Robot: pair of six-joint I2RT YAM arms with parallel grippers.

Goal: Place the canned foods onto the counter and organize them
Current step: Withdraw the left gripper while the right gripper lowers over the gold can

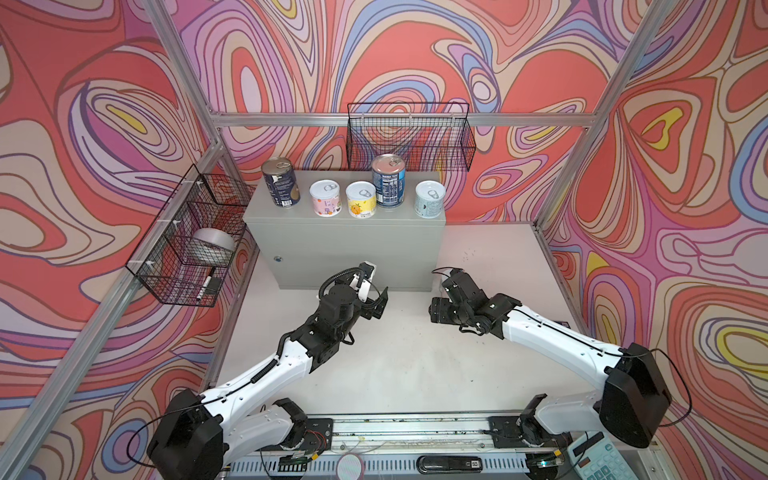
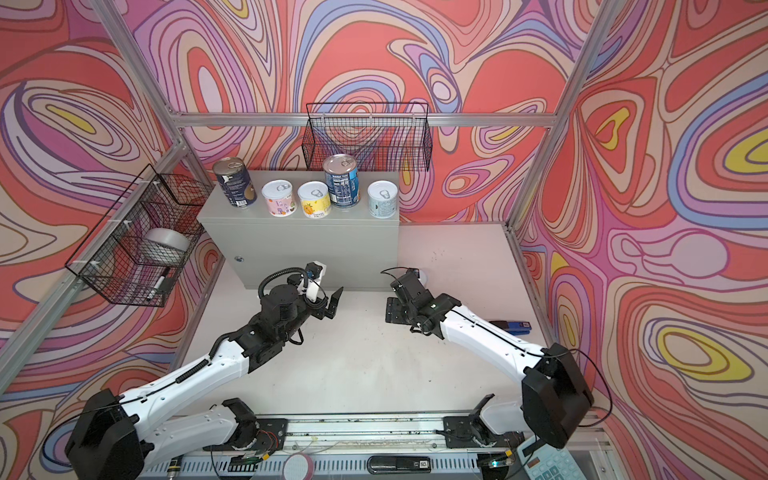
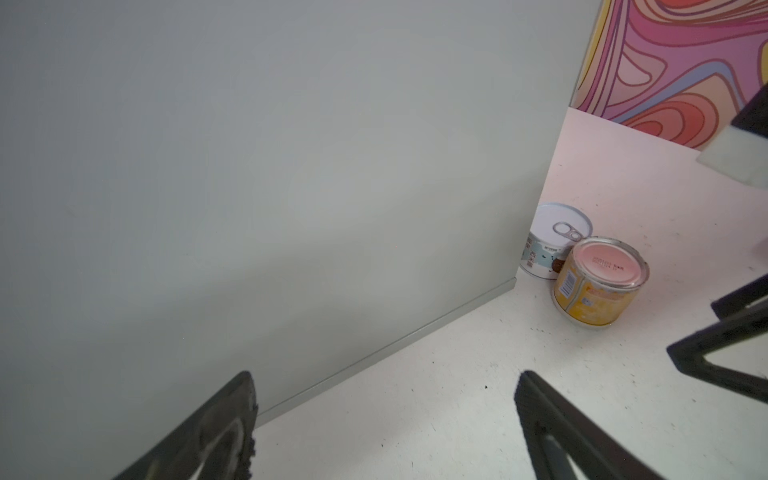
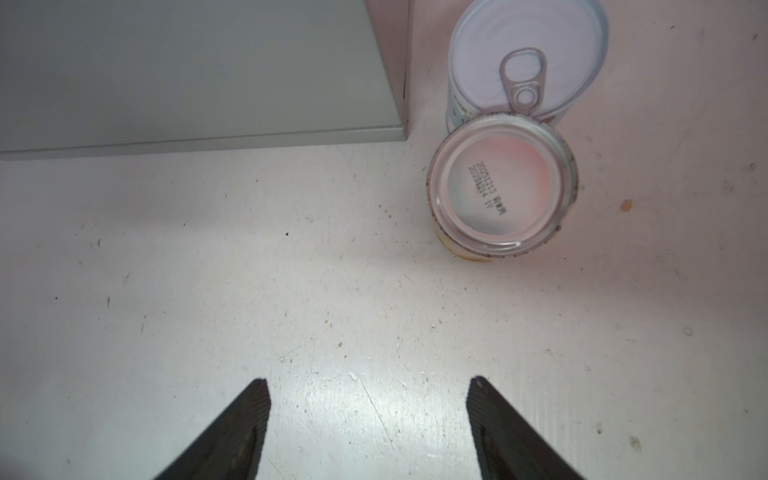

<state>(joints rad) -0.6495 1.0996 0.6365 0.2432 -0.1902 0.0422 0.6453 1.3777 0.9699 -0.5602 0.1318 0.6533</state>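
Note:
Five of the canned foods stand on the counter (image 1: 345, 249): a tall dark blue can (image 1: 282, 183), a pink one (image 1: 325, 198), a yellow one (image 1: 360, 199), a second tall blue one (image 1: 388, 180) and a pale-blue one (image 1: 430, 199). By the counter's front right corner, on the table, a white-label can (image 4: 528, 54) stands upright. Touching it is an orange can (image 4: 503, 187) with its stamped bottom up. My right gripper (image 4: 369, 386) is open over bare table, short of the orange can. Facing the counter's front, my left gripper (image 3: 384, 386) is open and empty.
A black wire basket (image 1: 187, 249) on the left wall holds a grey tape roll (image 1: 212, 245) and a marker (image 1: 205, 284). Another wire basket (image 1: 409, 137) hangs behind the counter. A calculator (image 1: 598, 457) lies at the near right, and a blue object (image 2: 509, 325) under the right arm.

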